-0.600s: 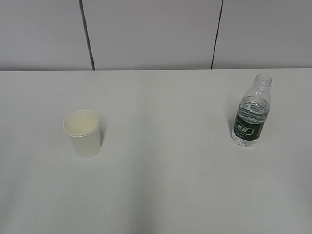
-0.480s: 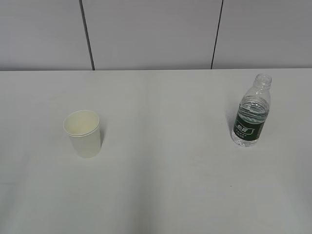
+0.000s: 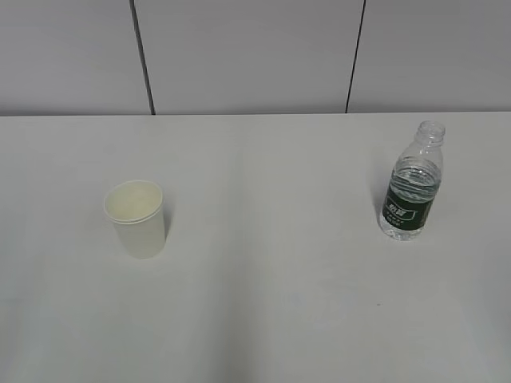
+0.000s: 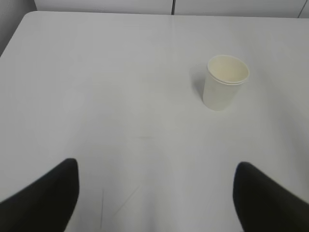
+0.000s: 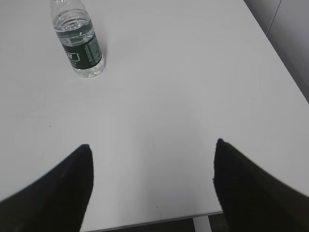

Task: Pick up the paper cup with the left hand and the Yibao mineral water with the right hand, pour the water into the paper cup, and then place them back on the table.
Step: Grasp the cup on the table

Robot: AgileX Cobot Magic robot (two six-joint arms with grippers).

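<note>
The white paper cup point(image 3: 137, 218) stands upright on the left of the white table point(image 3: 263, 239); it also shows in the left wrist view point(image 4: 224, 82), ahead and to the right of my left gripper point(image 4: 157, 166). That gripper is open and empty, well short of the cup. The uncapped Yibao mineral water bottle point(image 3: 412, 183) stands upright on the right, with clear water point(image 3: 417, 178) in it. In the right wrist view the bottle point(image 5: 78, 40) is far ahead and to the left of my right gripper point(image 5: 152, 145), which is open and empty. Neither arm shows in the exterior view.
A grey panelled wall point(image 3: 255, 56) runs behind the table. The table's near edge point(image 5: 159, 222) lies just below my right gripper, and its right edge point(image 5: 277, 53) is close by. The table's far left corner point(image 4: 29, 17) shows in the left wrist view.
</note>
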